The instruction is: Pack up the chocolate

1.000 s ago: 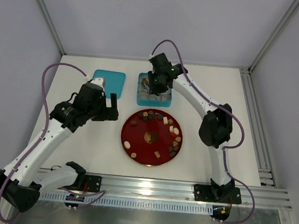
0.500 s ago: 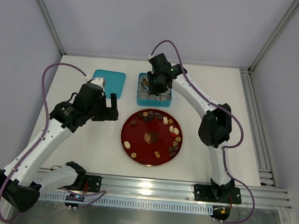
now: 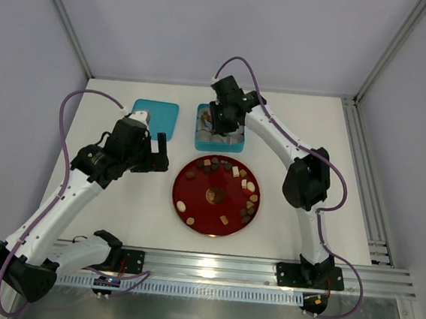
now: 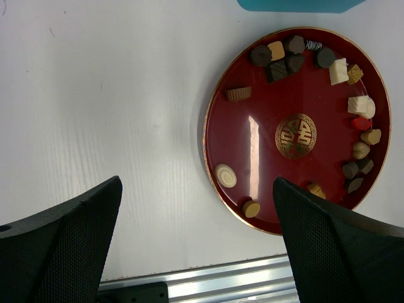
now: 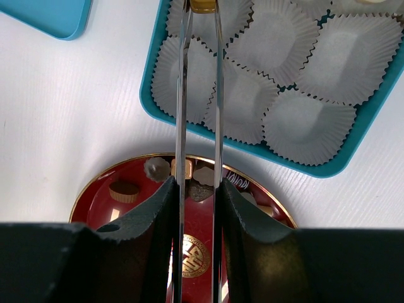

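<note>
The tweezers (image 5: pixel 216 95) are clamped between the fingers of the right gripper (image 5: pixel 196 186), which press on the two blades from either side. The blades run nearly parallel and close together away from the wrist. At their tips, right at the top edge of the wrist view, sits a light-brown chocolate (image 5: pixel 203 5). It is pinched between the blades and only partly in view.

The tips and the chocolate are above the left part of the teal box (image 5: pixel 152 60), over its white paper cups (image 5: pixel 309 126). Which cup lies under the tips cannot be told. The cups nearest the blades are empty.

On the near side of the box is the red plate (image 4: pixel 252 145). It carries the other chocolates (image 4: pixel 338 71), dark, tan and white, mostly along its far and right rim. The teal lid (image 3: pixel 155 116) lies on the table (image 4: pixel 95 95) to the left of the box and apart from it.

The right arm (image 3: pixel 275 139) reaches from its base at the near right, bends at the elbow beside the plate, and stretches leftward and away. Its wrist is over the box.

The left arm (image 3: pixel 82 185) is raised over the table left of the plate. The left gripper (image 4: pixel 196 182) points down with its fingers spread wide and nothing between them.
</note>
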`<state>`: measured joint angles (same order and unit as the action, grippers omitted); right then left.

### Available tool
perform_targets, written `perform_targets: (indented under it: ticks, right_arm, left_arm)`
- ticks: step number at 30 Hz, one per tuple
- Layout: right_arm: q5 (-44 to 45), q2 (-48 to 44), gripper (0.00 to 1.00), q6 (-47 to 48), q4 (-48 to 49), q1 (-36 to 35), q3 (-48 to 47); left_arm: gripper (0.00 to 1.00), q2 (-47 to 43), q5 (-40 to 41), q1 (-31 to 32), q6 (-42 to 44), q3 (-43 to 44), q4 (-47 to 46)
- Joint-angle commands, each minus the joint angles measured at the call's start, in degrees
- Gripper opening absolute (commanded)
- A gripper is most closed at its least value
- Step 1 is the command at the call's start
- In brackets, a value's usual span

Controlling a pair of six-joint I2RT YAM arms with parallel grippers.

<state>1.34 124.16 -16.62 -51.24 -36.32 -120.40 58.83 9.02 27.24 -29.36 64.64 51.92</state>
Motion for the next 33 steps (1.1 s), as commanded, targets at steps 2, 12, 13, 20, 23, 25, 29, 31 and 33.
perform_targets:
  ticks: [2, 12, 13, 20, 23, 25, 29, 31, 33]
  right_arm:
    - [0.6, 0.4, 0.34, 0.4, 1.1, -0.7, -2.2]
    - [1.1, 0.6, 0.4, 0.5, 1.0, -1.0, -2.4]
    - [1.1, 0.6, 0.4, 0.5, 1.0, -0.9, -2.4]
    - [1.8, 0.3, 0.4, 0.7, 0.9, -1.0, -2.8]
    - [2.6, 0.1, 0.4, 1.1, 0.2, -1.0, -4.0]
    - [3.1, -0.1, 0.4, 1.3, -0.2, -1.0, -5.0]
    - [3.9, -1.1, 0.4, 1.5, -0.9, -0.9, -5.9]
    - [4.2, -1.8, 0.4, 1.6, -1.1, -0.9, -5.9]
    - [4.9, -3.1, 0.4, 1.6, -1.6, -0.9, -5.7]
  left_arm:
    - [1.0, -0.5, 0.7, -0.3, 0.8, 0.7, -1.4]
    - [1.0, -0.4, 0.6, -0.3, 0.8, 0.7, -1.4]
    - [1.0, -0.5, 0.6, -0.3, 0.8, 0.7, -1.5]
    - [1.0, -0.4, 0.5, -0.3, 0.8, 0.7, -1.6]
    - [1.0, -0.3, 0.6, -0.3, 0.8, 0.7, -1.6]
    - [1.0, -0.3, 0.6, -0.3, 0.8, 0.7, -1.6]
    - [1.0, -0.5, 0.7, -0.3, 0.8, 0.9, -1.4]
    - [1.0, -0.4, 0.7, -0.3, 0.8, 1.1, -1.4]
    - [1.0, -0.4, 0.7, -0.3, 0.8, 1.2, -1.3]
